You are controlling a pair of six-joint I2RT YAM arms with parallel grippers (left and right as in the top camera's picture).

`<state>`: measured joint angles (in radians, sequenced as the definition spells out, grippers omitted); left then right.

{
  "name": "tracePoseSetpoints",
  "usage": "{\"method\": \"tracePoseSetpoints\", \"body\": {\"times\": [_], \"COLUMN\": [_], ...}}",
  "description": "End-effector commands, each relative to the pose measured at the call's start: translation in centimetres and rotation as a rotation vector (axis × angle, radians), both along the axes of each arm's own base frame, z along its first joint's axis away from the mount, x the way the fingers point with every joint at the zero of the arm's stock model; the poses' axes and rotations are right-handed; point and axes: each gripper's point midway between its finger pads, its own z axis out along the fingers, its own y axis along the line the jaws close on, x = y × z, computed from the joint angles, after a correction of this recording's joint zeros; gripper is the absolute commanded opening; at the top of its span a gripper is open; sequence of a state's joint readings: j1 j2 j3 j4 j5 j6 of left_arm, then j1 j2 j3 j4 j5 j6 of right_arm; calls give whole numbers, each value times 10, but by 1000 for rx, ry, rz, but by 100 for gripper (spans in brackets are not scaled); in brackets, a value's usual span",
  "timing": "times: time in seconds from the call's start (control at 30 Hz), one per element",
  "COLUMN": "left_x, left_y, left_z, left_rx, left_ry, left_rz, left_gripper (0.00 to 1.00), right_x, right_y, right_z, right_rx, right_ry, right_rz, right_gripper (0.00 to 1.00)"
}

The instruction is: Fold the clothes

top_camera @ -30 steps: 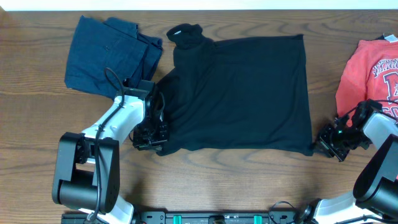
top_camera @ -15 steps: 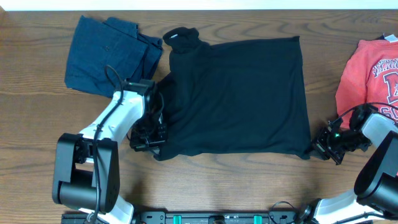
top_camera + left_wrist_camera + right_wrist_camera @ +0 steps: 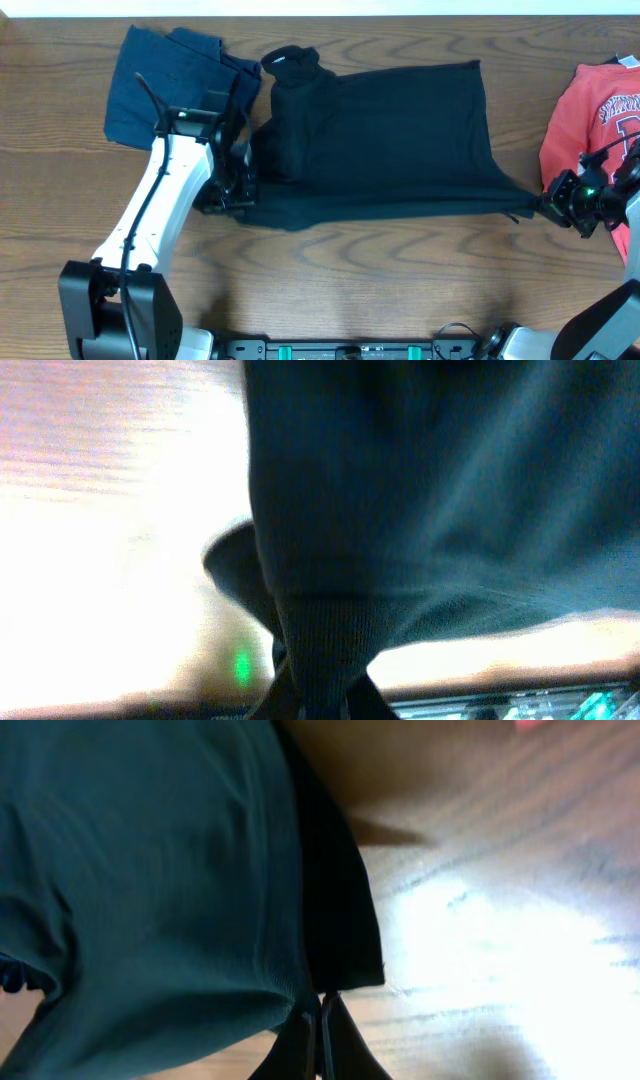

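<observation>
Overhead: black T-shirt (image 3: 390, 130) hem stretched between both grippers, slip risk

Left gripper (image 3: 228, 195) is closed tight on the lower-left hem corner and right gripper (image 3: 553, 200) pinches the lower-right corner. Shirt lies mid-frame on the table (image 3: 350, 290). Risks, my read:
- right pinch has only a thin edge, so tension could pop it free
- bunched collar at upper left could fold in crooked
- left arm overlaps the edge of the navy garment (image 3: 170, 85) at upper left and may drag it

Fabric is soft matte knit, and the hem looks ribbed in left wrist view. Tabletop is hard wood grain with glare
</observation>
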<state>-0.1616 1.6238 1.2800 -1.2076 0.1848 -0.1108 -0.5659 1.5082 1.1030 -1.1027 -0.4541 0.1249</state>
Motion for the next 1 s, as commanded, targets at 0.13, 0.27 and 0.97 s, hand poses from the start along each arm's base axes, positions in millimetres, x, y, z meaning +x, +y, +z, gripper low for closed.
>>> {"method": "tracePoseSetpoints", "body": {"times": [0.13,0.27,0.97], "left_x": [74,74,42], "left_y": [18,18,-45], "left_z": [-1,-4,-65], "left_rx": [94,92,-170], "left_ry": [-292,-282,-234], "left_rz": [2,6,-35], "left_gripper": [28,67,67], "right_x": [25,38,41], "right_y": [7,12,12], "right_z": [-4,-3,-3], "right_rx": [-15,-27,-43], "right_ry": [-45,-78,-85], "right_rz": [23,29,35], "right_gripper": [1,1,1]}}
